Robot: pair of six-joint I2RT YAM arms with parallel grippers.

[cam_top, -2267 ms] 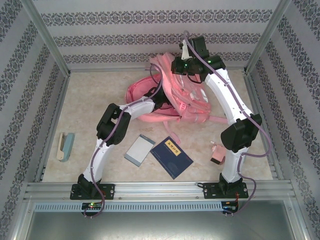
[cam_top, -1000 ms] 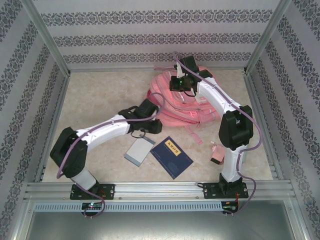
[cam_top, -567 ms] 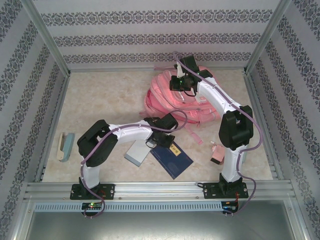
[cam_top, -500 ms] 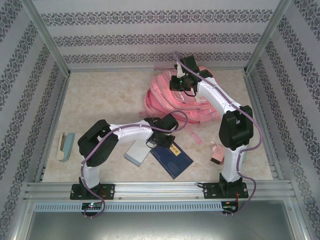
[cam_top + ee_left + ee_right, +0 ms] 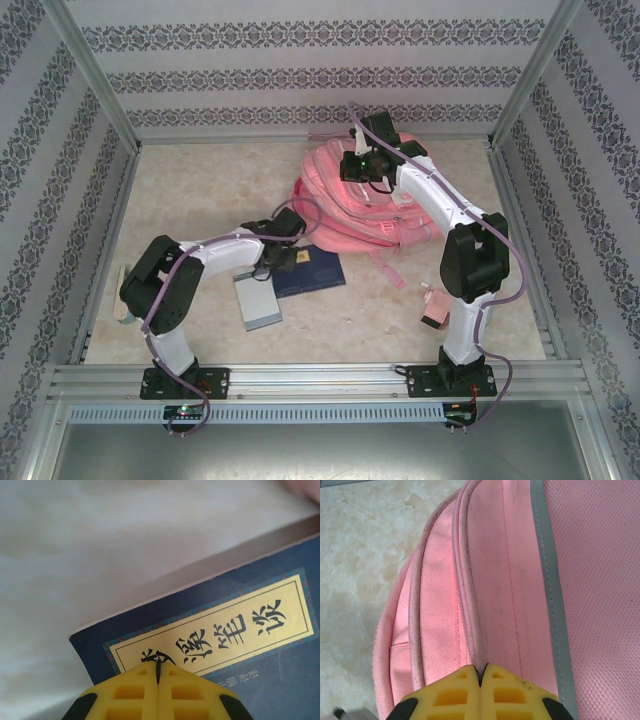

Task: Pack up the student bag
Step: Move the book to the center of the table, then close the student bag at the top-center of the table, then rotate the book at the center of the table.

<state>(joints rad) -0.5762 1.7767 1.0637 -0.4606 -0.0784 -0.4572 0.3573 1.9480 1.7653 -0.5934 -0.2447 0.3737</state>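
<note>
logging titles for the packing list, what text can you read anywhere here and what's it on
"溪笔谈": on the yellow label of the blue book; one character before it is half hidden by the jaws.
Small print under the label: too blurred to read.
student bag: no text on the part in view.

Light: bright, even, overhead | Shadows: soft, faint on table point(image 5: 200, 180) beside student bag point(image 5: 345, 215) | Glare: table washed pale beside blue book point(image 5: 280, 680) | Focus: book lettering slightly soft, bag weave crisp
</note>
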